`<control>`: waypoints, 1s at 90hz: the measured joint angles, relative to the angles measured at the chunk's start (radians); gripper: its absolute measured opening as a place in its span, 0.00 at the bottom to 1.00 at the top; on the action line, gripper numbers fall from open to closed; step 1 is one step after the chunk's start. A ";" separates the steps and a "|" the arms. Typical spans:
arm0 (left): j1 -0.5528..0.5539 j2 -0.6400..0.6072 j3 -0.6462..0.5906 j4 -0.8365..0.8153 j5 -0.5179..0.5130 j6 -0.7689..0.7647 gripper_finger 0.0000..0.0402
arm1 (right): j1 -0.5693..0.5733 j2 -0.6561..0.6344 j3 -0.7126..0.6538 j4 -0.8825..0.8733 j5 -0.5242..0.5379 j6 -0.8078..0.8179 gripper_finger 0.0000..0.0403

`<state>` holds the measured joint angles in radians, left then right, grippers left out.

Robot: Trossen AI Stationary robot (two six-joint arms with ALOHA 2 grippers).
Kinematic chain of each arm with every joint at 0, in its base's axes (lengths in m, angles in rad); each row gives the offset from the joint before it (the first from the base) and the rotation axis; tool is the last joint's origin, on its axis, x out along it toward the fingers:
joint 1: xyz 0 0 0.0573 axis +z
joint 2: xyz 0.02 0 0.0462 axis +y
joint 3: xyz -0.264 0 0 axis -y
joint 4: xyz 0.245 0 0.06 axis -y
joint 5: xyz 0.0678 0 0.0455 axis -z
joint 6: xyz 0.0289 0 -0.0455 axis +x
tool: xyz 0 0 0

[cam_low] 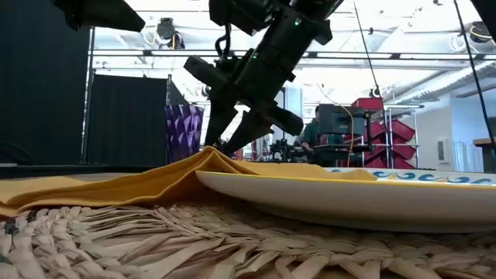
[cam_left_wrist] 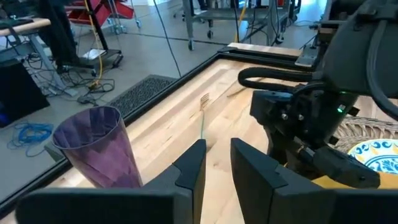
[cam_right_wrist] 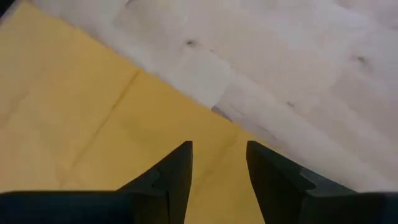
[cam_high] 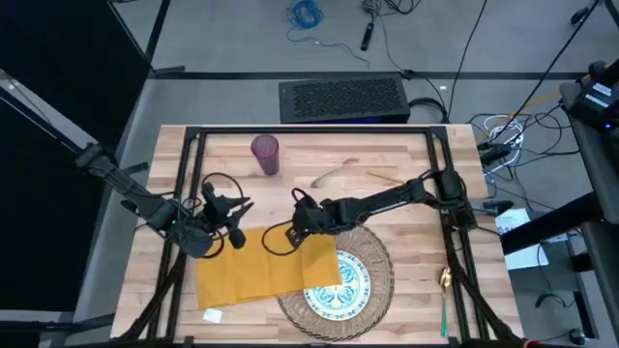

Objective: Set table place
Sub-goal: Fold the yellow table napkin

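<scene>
At the frame's centre, my right gripper (cam_right_wrist: 217,163), open and empty over the napkin (cam_right_wrist: 93,124), could drag the plate (cam_high: 338,282) when pinching.

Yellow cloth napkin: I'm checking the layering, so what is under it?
The yellow cloth napkin drapes over the patterned plate's left rim, the woven straw mat and wooden table; anything beneath is hidden.
</scene>
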<state>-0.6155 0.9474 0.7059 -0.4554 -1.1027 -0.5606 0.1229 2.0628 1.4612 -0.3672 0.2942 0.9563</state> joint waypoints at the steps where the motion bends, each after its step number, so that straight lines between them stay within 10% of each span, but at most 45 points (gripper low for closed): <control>1: 0.000 0.000 0.000 0.000 0.000 0.000 0.15 | 0.002 0.000 0.000 -0.001 0.000 0.003 0.34; 90: 0.000 0.000 0.000 0.013 0.022 0.000 0.15 | 0.138 0.138 0.074 -0.006 0.092 0.084 0.22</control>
<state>-0.6155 0.9474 0.7059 -0.4422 -1.0809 -0.5602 0.2613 2.2013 1.5354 -0.3731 0.3862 1.0407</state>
